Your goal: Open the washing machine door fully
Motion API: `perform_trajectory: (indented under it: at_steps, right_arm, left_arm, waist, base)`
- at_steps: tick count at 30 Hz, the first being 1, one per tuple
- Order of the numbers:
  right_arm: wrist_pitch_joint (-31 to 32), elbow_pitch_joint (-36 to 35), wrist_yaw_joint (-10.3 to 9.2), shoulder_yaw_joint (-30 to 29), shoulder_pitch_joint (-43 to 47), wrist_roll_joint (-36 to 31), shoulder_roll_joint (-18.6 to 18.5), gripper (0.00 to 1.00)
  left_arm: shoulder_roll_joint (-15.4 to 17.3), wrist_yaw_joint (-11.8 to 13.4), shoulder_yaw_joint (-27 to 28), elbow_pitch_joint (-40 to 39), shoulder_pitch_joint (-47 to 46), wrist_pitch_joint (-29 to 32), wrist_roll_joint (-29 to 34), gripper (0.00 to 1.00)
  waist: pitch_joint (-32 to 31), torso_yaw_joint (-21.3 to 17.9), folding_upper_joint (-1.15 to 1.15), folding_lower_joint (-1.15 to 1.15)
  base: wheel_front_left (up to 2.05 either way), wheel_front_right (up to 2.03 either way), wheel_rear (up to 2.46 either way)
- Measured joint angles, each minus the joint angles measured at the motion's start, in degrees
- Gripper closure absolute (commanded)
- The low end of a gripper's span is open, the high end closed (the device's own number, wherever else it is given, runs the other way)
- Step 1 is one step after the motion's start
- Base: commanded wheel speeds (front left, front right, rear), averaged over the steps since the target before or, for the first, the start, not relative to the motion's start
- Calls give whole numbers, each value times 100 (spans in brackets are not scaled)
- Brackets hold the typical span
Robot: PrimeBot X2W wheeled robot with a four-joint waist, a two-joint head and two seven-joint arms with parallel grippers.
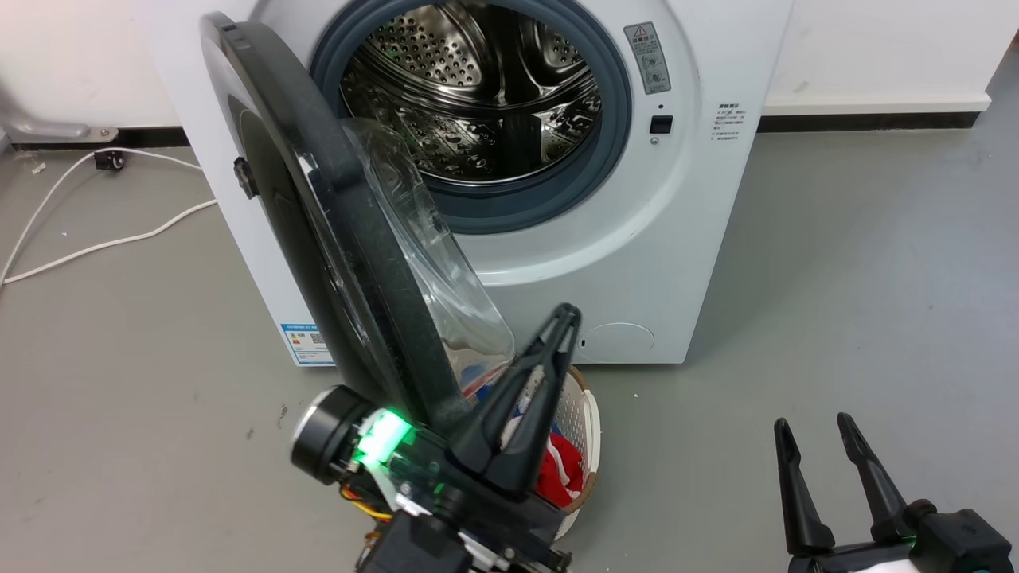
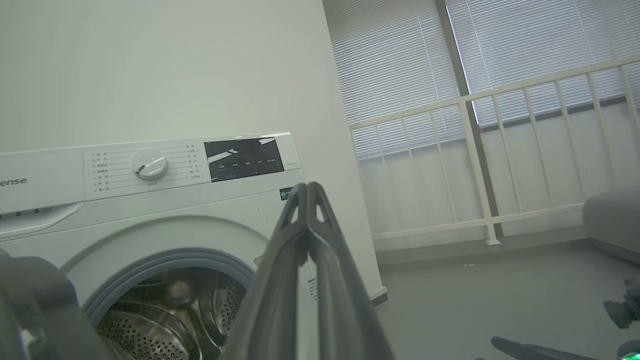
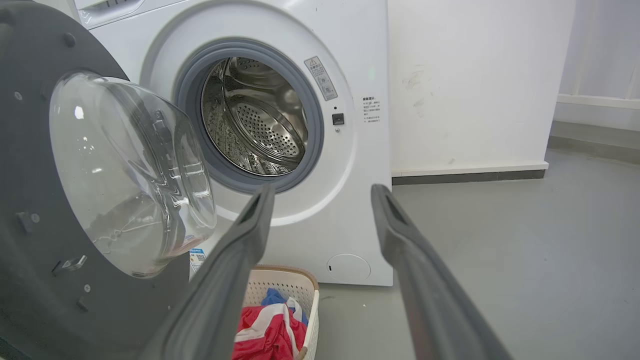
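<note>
Washing machine: The washing machine (image 1: 653, 239) is standing on the grey floor (image 1: 836, 278) against a white wall, and we are looking down at its front.
Door: The washing machine door (image 1: 362, 239) is hanging open on the machine's left side. It is jutting out from the front at roughly a right angle, with its clear glass bowl (image 1: 446, 270) bulging towards the opening.
Drum: Inside the grey gasket (image 1: 613, 135), the steel drum (image 1: 478, 87) is showing us its perforated wall and ribs.
Basket: A white laundry basket (image 1: 592, 422) is sitting on the floor just in front of the machine, beneath the door's lower edge. It is carrying bunched red, white and blue cloth (image 1: 557, 473).
Left gripper: The left gripper (image 1: 564, 322) is reaching up close beside the door's lower rim, above the basket. Its jaws are pressing together tip to tip with nothing between them. We cannot tell whether it is touching the door.
Right gripper: The right gripper (image 1: 812, 426) is hovering low at the right, well apart from the machine. Its jaws are standing wide apart and gripping nothing.
</note>
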Motion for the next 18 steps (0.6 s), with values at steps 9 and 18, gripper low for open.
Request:
perform_trajectory:
  at_steps: [9, 18]
  right_arm:
    - [0, 16, 0, 16, -43, 44, 0, 0]
    - [0, 33, 0, 44, -107, 42, 0, 0]
  left_arm:
    - [-15, -92, -708, 347, -3, 0, -125, 100]
    - [-13, -159, -1120, 700, 176, 0, -222, 100]
  waist:
    - [52, -47, 0, 0]
    - [123, -29, 0, 0]
  base:
    - [0, 0, 0]
    - [0, 0, 0]
